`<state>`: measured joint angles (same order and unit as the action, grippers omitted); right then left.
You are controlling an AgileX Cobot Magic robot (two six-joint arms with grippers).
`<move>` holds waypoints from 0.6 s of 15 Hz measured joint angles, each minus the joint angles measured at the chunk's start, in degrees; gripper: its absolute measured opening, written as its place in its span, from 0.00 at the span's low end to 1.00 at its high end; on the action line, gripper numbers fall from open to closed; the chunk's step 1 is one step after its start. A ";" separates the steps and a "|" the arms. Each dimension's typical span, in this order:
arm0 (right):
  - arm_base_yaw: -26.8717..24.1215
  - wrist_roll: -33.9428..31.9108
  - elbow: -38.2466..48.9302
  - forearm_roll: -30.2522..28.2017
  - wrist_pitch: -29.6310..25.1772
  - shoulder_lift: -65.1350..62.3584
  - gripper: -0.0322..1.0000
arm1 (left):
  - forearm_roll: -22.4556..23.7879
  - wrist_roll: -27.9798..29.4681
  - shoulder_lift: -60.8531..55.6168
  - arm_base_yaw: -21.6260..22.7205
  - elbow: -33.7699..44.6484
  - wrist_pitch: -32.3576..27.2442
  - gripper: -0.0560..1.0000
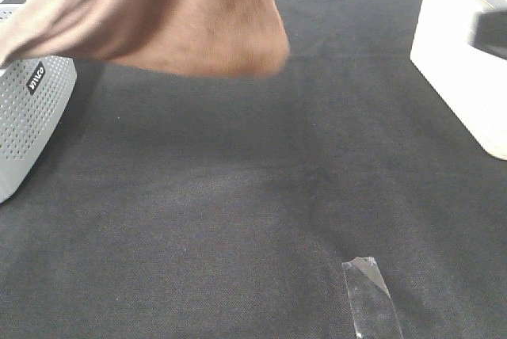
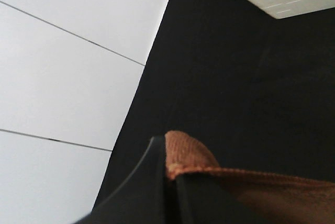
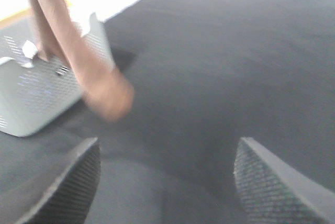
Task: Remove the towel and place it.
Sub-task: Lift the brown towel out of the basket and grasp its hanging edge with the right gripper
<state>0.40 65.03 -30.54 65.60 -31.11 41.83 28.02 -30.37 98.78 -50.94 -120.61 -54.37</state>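
Left end effector [image 2: 167, 174]: clenched on the towel [image 2: 183, 153]. A stitched brown hem came out from between its dark fingers [image 2: 152, 182], which stood pressed together with no gap showing. The cloth trailed away from the grip, off the edge of the left wrist view.

From the high camera, the towel [image 1: 174, 14] hung in the air, clear of the bench [image 1: 238, 196]. It was bunched into a broad brown fold with its lowest rounded end free. The left end effector itself was not seen there, and the cloth ran out of the top of that view.

Right end effector [image 3: 167, 182]: released. Its two textured fingers [image 3: 68, 182] were spread wide, with only bare black bench between them. The towel [image 3: 78, 62] dangled well ahead of it and off to one side, not touching it. The hanging end was blurred.

A pale perforated basket [image 1: 32, 117] stood just behind and beside the towel's hanging end, as seen from the right end effector. I could not tell whether cloth and basket [image 3: 42, 88] touched.

Elsewhere, a white box [image 1: 459, 62] sat at the far side of the bench, and a strip of clear tape [image 1: 372, 299] lay flat on the mat. Both were well apart from the towel.
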 joint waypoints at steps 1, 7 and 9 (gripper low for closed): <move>0.00 7.05 -0.06 6.13 -0.17 3.78 0.70 | -0.34 0.00 0.40 -0.63 -0.06 0.06 0.05; 0.00 42.69 -0.52 33.00 -14.84 26.41 0.70 | -2.69 0.00 0.63 -1.60 -0.29 1.78 0.05; 0.00 44.92 -2.18 33.52 -19.19 32.37 0.70 | -3.27 0.00 0.63 -1.60 -0.29 1.89 0.05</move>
<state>0.40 109.95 -32.72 99.12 -50.31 74.20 24.75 -30.37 99.41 -52.54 -120.89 -52.48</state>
